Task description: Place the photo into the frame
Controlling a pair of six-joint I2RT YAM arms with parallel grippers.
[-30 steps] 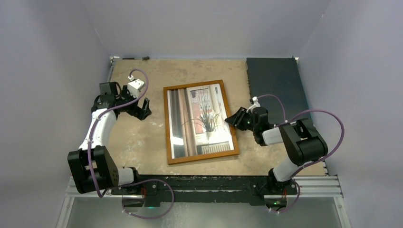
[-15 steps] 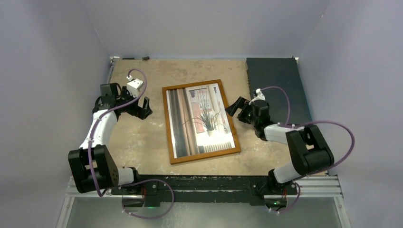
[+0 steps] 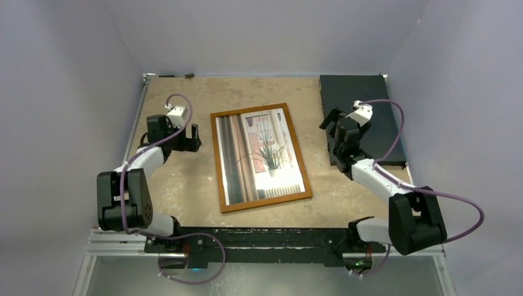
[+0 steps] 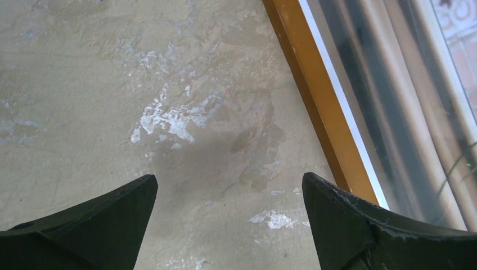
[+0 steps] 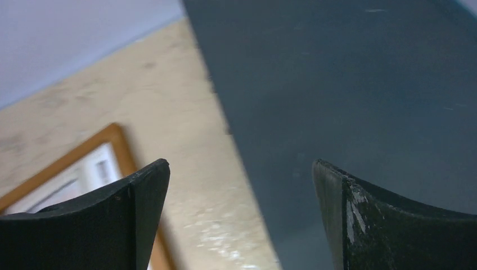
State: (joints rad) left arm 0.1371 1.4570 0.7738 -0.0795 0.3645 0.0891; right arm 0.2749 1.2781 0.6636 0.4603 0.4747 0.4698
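Note:
The frame (image 3: 215, 165), with thin orange-brown wood edges, lies flat in the middle of the table. The photo (image 3: 262, 155) of a potted plant by striped curtains shows inside it. My left gripper (image 3: 192, 138) hovers open just left of the frame's upper left side; its view shows the wooden edge (image 4: 315, 107) and the photo (image 4: 405, 107) under glass. My right gripper (image 3: 330, 120) stands open to the right of the frame, over the near left edge of the dark slab (image 3: 354, 92). Nothing is between either pair of fingers.
The dark rectangular slab (image 5: 349, 84) lies flat at the back right corner of the table. Purple-grey walls close the table on three sides. The arms' rail (image 3: 259, 237) runs along the near edge. Bare beige tabletop (image 4: 169, 101) lies left of the frame.
The right gripper has opened, drawn away from the frame's right edge and moved back and right to the slab. The left arm has lowered and its gripper has shifted slightly right. The frame lies still.

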